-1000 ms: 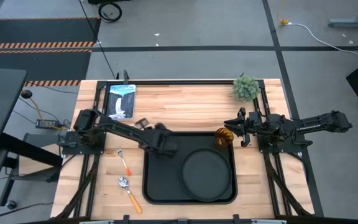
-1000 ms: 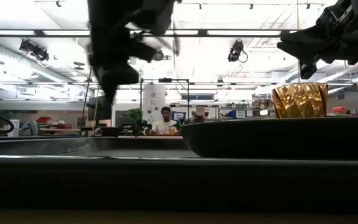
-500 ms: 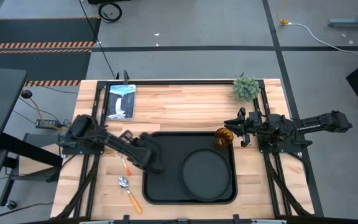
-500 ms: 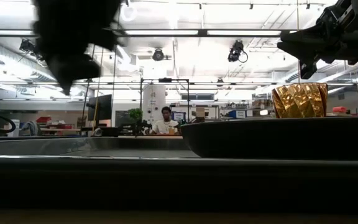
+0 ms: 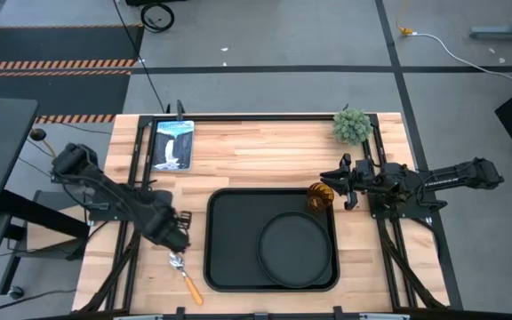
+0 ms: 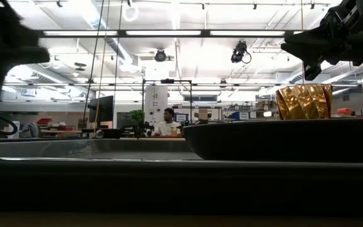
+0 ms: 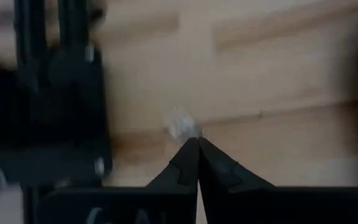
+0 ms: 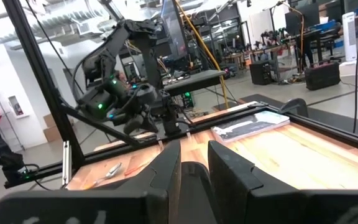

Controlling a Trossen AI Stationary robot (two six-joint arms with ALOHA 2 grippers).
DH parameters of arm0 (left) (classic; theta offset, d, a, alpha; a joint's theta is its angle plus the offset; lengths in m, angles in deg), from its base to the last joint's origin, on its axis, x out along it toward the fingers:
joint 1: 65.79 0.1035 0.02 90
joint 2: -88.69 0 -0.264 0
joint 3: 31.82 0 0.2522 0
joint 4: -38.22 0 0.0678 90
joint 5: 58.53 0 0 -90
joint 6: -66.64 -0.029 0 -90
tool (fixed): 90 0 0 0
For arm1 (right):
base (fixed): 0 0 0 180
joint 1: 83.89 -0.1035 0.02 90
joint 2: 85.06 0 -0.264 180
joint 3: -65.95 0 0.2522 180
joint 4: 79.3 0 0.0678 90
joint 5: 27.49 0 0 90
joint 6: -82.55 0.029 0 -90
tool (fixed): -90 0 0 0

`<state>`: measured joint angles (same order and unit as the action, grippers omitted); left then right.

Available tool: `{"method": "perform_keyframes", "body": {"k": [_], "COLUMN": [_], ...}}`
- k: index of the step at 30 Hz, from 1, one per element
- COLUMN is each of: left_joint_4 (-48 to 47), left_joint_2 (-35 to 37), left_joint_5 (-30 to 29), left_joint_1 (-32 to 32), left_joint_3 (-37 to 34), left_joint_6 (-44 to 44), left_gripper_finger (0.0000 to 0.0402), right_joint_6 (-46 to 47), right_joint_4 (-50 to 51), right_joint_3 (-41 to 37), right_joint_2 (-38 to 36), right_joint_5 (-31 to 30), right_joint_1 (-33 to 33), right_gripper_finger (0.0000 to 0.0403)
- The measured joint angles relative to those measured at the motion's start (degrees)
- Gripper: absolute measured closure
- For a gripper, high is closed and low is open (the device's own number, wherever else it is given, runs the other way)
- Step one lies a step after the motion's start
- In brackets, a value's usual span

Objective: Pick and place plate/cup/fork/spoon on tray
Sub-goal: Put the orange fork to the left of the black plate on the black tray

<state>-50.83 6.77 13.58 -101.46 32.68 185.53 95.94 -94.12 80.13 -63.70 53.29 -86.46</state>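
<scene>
Black tray (image 5: 225,240) holds the plate (image 5: 296,250) and cup (image 5: 320,196). Left gripper (image 5: 177,238), fingers pressed together, hovers just beyond the spoon (image 5: 179,263). Right gripper (image 5: 334,188), fingers slightly spread, waits beside the cup.

We see the tray (image 5: 225,240) at table centre, with the plate (image 5: 296,250) in its right half and the cup (image 5: 320,196) at its upper right corner. The left gripper (image 5: 174,233) hovers left of the tray, apparently above the fork. The spoon (image 5: 183,274) lies below it. The right gripper (image 5: 338,184) waits beside the cup.
</scene>
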Motion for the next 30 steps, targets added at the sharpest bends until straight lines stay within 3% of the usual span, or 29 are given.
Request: {"method": "perform_keyframes", "body": {"k": [6,12,16,21,30], "left_joint_4": [5.4,12.0,16.6,22.4,28.8], "left_joint_2": [1.6,0.6,0.5,0.4,0.5], "left_joint_5": [3.2,3.5,4.7,6.6,7.8], "left_joint_1": [-1.2,-0.1,0.2,0.2,0.2], "left_joint_3": [-2.9,-5.6,-8.1,-11.2,-15.0], "left_joint_6": [7.3,9.3,9.5,9.7,10.9], "left_gripper_finger": [0.0342,0.0260,0.0225,0.0218,0.0246], "right_joint_6": [0.0,0.0,0.0,0.0,0.0], "right_joint_4": [-0.1,-0.1,-0.1,-0.1,0.0], "right_joint_3": [0.0,0.0,0.0,0.0,0.0], "right_joint_2": [0.0,0.0,0.0,0.0,0.0], "right_joint_5": [-0.1,-0.1,-0.1,-0.1,-0.1], "right_joint_1": [0.0,0.0,0.0,0.0,0.0], "right_gripper_finger": [0.0315,0.0315,0.0315,0.0315,0.0315]}}
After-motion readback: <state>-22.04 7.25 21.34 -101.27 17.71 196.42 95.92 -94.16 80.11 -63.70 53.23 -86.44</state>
